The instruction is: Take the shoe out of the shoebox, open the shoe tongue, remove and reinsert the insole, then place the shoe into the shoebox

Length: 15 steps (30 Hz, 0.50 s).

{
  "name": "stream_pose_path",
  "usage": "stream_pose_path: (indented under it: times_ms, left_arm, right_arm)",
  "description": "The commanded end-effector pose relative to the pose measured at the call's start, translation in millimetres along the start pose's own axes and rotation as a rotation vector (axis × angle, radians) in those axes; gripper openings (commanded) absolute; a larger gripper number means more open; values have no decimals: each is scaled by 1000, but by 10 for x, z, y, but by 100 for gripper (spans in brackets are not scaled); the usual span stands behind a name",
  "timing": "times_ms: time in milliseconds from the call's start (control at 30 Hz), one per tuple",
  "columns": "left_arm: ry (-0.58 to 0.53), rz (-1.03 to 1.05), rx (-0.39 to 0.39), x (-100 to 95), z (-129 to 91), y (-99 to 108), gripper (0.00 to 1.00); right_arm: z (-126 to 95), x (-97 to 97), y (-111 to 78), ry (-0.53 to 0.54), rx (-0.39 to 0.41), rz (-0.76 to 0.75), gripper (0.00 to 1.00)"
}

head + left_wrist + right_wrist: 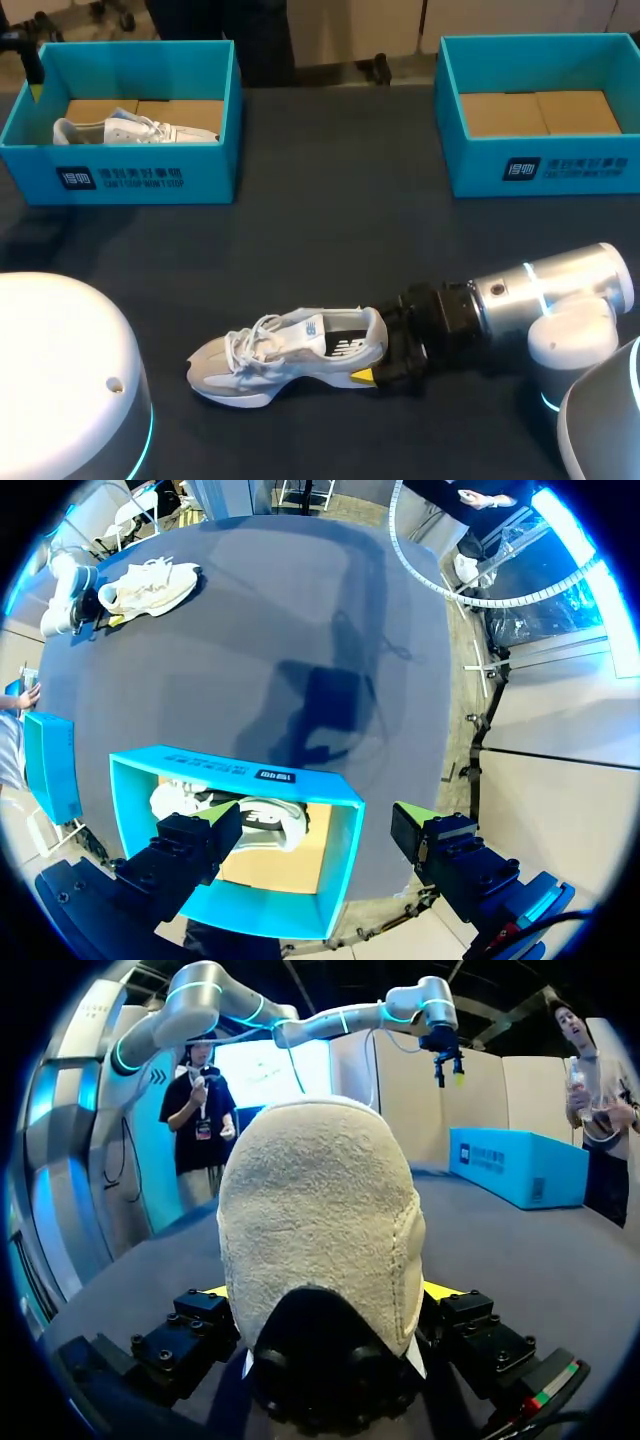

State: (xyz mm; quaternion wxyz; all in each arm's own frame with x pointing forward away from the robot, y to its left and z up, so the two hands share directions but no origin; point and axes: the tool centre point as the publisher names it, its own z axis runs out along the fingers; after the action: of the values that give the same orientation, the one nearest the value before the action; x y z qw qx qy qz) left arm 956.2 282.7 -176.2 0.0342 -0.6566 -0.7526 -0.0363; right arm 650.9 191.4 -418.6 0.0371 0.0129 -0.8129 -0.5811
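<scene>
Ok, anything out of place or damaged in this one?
Nothing stands out. One shoe stands upright on the table, heel in the right arm's jaws; the other shoe lies in the left shoebox; the right shoebox holds no shoe.

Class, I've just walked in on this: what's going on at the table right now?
The right claw is shut on the heel of a grey and white shoe lying on the table, outside both boxes. The left claw hangs open above the left shoebox, which holds a second shoe. The right shoebox shows only its cardboard floor.
</scene>
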Motion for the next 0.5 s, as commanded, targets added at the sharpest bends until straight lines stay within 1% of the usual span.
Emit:
stream_pose_path:
  times_ms: [33, 100, 133, 267, 500]
  left_arm:
    - [3, 1, -1, 3, -2, -6, 100]
    - [3, 1, -1, 3, -2, -6, 100]
    - [3, 1, -1, 3, -2, -6, 100]
    - [3, 1, -1, 3, -2, -6, 100]
    - [3, 1, -1, 3, -2, -6, 100]
  right_arm:
    - [31, -1, -14, 0, 4, 1, 49]
    - [39, 5, -25, -4, -5, -3, 3]
    - [41, 7, -29, -10, -1, -3, 0]
    - [42, 9, -26, -26, 3, -12, 0]
    - [-82, -34, -3, -71, 2, -23, 0]
